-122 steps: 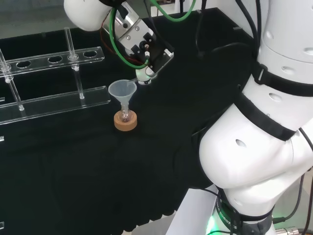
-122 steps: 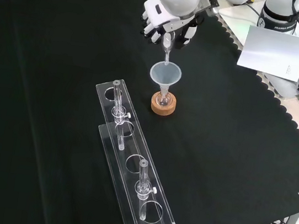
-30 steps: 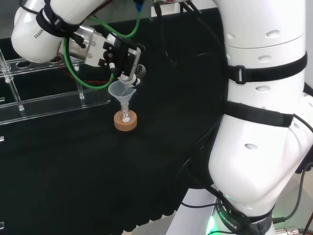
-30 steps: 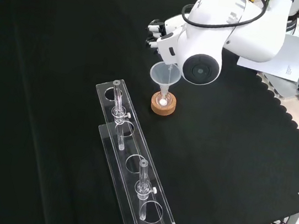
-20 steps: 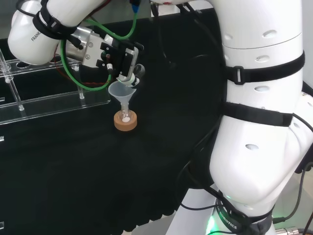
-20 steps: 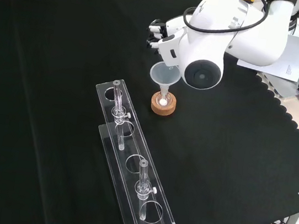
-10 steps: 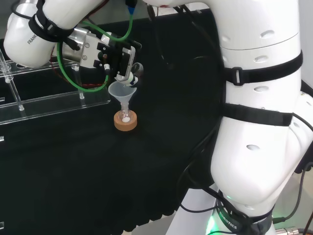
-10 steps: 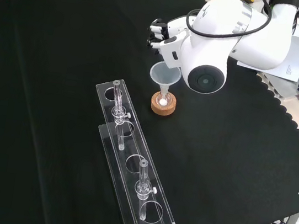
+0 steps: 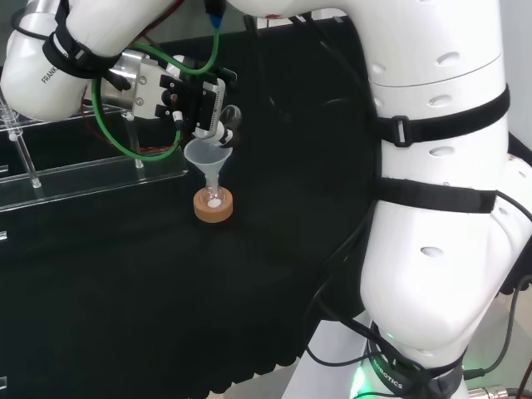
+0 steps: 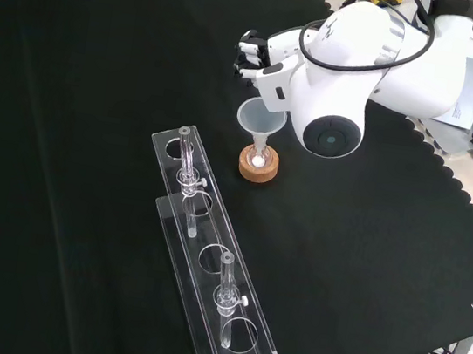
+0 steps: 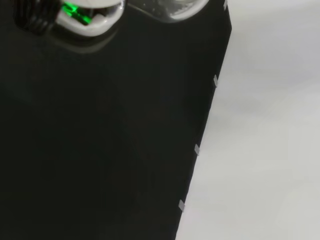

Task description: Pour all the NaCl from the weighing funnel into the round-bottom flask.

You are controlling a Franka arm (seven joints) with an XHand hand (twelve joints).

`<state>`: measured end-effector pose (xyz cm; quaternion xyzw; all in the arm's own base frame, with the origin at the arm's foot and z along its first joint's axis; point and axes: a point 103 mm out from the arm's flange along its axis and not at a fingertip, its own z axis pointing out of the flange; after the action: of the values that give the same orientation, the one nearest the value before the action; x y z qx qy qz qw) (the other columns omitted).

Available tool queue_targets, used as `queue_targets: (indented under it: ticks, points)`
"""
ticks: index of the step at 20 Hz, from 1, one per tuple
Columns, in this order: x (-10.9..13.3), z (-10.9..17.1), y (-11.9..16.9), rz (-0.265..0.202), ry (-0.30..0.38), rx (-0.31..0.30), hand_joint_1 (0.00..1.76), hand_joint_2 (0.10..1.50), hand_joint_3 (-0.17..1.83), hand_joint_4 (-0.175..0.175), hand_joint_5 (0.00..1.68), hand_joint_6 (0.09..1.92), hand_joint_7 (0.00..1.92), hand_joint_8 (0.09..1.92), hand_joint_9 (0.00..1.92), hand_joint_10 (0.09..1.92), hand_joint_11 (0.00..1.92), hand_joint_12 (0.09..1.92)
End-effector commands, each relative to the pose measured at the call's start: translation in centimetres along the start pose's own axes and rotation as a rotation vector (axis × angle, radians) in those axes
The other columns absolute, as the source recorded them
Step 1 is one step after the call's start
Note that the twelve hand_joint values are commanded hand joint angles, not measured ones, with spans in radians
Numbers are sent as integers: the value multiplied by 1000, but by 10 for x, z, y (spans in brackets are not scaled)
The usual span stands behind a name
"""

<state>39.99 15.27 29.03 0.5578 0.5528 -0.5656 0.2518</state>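
The hand (image 9: 195,104) curls around the tipped weighing funnel (image 9: 226,125), keeping its spout over the plastic funnel (image 9: 207,155) so NaCl drops into the round-bottom flask (image 10: 259,157) seated upright on its cork ring (image 10: 258,168).

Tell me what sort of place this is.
Most likely a chemistry lab bench set up for robot trials. A clear funnel sits in a small flask on a cork ring, a clear plastic rack lies on the black cloth, and the hand hovers over the funnel.
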Motion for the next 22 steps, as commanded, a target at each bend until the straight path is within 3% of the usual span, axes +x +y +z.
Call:
queue_targets:
  ticks: [1, 9, 22]
  points:
    - [3, -2, -1, 3, -17, -3, 1107, 677, 651, 175, 1230, 750, 633, 645, 999, 255, 883, 997]
    - [3, -3, 0, 0, -18, -1, 1108, 676, 651, 175, 1233, 746, 633, 646, 999, 255, 886, 994]
    - [-8, 9, -1, -23, 150, -50, 1109, 675, 651, 175, 1236, 740, 631, 648, 1000, 254, 888, 991]
